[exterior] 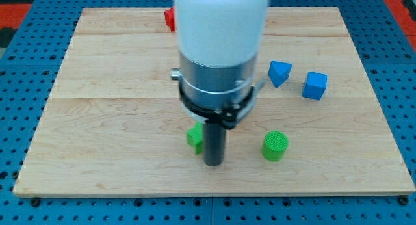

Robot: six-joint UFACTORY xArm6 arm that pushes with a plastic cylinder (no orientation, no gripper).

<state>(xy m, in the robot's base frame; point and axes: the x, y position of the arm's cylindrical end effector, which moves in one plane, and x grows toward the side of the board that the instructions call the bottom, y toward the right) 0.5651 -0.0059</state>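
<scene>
My tip (pixel 213 164) rests on the wooden board (pixel 97 121) near the view's bottom centre. A green block (pixel 194 136), partly hidden behind the rod, sits right against the rod's left side; its shape cannot be made out. A green cylinder (pixel 275 145) stands a short way to the right of the tip, apart from it. Further up and to the right lie a blue wedge-like block (pixel 279 73) and a blue cube (pixel 314 85), side by side.
A red block (pixel 169 19) peeks out at the view's top, mostly hidden behind the white arm body (pixel 221 30). The board lies on a blue perforated table (pixel 19 75); its edges run close to the frame on all sides.
</scene>
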